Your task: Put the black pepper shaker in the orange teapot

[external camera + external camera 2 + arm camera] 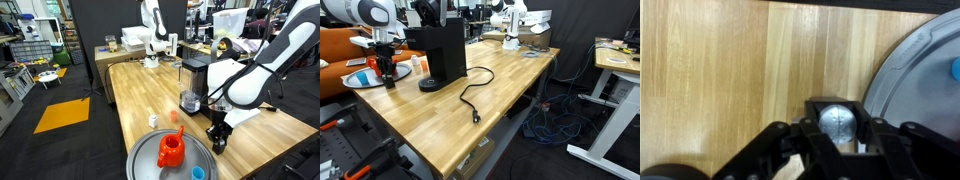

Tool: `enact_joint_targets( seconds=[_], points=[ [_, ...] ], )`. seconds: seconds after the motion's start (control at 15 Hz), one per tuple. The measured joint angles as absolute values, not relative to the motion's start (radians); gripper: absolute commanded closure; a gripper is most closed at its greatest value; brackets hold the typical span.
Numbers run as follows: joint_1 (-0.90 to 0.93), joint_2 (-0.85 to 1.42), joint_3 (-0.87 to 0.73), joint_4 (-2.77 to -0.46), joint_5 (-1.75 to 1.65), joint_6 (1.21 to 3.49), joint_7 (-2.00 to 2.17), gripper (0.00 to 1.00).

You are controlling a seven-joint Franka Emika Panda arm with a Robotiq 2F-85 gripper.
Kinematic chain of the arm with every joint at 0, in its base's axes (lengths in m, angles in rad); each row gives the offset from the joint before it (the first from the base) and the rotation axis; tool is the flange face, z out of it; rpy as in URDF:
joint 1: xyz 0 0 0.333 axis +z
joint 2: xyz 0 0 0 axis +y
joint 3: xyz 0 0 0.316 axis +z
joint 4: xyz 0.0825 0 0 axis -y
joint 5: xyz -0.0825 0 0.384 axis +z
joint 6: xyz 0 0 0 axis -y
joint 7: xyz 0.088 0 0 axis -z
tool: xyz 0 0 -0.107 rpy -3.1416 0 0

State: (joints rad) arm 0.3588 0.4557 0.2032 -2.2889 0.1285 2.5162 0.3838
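Observation:
My gripper [838,130] is shut on the black pepper shaker [837,118]. In the wrist view its round pale metal top shows between the two black fingers, over the wooden table just left of the tray. In an exterior view the gripper [217,140] hangs low over the table, right of the orange teapot [172,150]. The teapot stands on a round grey tray [150,160]; the tray's rim also shows in the wrist view [902,70]. The shaker's dark body is hidden by the fingers. The gripper also shows in an exterior view [387,76].
A black coffee maker [193,82] stands behind the gripper, with its cable [472,95] lying across the table. A small clear-and-white shaker [153,121] and a tiny orange piece [172,115] sit behind the tray. A small blue object [198,172] lies on the tray's near side.

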Motion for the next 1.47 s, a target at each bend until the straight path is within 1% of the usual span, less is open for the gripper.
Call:
enact_joint_targets(
  seconds=[0.47,1.13,1.47],
  points=[
    [0.359,0.429,0.203,-2.289,0.128,2.484,0.384,0.86],
    [0.360,0.181,0.277,-2.281,0.163,2.252,0.356,0.86],
    [0.362,0.168,0.286,-2.277,0.164,2.221,0.356,0.86]
  ],
)
